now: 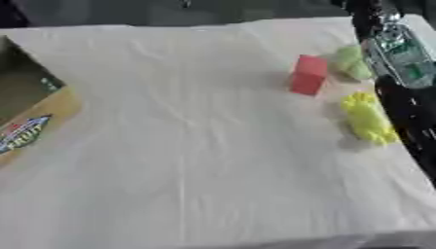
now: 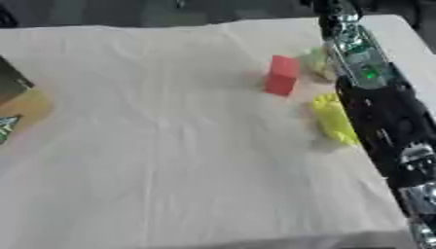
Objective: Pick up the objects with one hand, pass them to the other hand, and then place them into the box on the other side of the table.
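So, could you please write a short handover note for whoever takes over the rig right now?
Right arm lies along the table's right edge; its hand is only partly visible. Left hand is out of view.
Red block, pale green object and yellow object sit on the cloth at the right, near the arm.
Cardboard box is at the left edge.
Nothing picked up yet; all three still need passing and boxing.
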Controlling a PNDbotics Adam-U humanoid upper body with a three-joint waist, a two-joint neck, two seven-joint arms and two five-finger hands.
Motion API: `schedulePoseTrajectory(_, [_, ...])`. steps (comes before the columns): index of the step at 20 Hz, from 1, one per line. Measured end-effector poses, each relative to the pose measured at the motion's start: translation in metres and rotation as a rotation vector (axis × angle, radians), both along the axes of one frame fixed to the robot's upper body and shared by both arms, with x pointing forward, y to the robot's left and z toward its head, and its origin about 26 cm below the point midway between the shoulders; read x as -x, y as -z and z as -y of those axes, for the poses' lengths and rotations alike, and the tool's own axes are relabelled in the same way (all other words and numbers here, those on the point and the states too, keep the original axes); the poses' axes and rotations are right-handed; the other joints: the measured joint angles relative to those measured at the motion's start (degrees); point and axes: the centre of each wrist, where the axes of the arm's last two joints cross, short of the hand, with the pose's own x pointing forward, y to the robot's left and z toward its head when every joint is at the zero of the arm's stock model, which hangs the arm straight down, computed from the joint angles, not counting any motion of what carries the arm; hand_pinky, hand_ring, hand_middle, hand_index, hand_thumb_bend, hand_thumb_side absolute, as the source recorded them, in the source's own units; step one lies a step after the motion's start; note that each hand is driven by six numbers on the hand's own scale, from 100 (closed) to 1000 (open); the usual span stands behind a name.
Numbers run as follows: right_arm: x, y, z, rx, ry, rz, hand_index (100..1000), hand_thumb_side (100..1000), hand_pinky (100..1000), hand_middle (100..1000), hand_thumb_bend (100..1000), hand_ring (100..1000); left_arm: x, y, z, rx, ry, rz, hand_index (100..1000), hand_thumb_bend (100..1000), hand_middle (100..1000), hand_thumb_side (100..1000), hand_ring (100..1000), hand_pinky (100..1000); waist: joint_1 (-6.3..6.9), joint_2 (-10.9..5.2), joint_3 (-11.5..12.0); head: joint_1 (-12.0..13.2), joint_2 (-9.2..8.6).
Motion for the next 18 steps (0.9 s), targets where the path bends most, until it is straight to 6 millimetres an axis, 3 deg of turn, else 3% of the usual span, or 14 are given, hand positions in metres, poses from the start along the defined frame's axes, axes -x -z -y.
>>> schedulePoseTrajectory(7, [0.007,0.02,0.002,-0.022,0.022,-0.001,899,757,895,853,205,831,0.0,0.007,-0.003,0.013,-0.011,-0.012,854,747,682,618,727,536,-0.01,0.11,0.0,0.79,-0.1])
schedulePoseTrajectory(11, [0.008,0.02,0.003,-0.012,0.029,-0.007,898,750,895,848,248,829,0.0,0.008,-0.004,0.015,-0.015,-0.012,852,747,681,616,726,535,-0.05,0.11,0.0,0.92,-0.52])
schedulePoseTrajectory(14, [0.009,0.011,0.008,0.045,0.03,-0.021,897,767,896,847,284,831,0.0,0.009,-0.005,0.015,-0.016,-0.014,850,747,681,615,725,535,-0.19,0.11,-0.07,0.48,-0.54])
schedulePoseTrajectory(18, [0.009,-0.015,0.016,0.186,0.002,-0.063,895,723,899,851,276,837,0.0,0.009,-0.005,0.014,-0.017,-0.018,851,746,681,614,725,535,-0.7,0.06,-0.25,-0.18,-0.97])
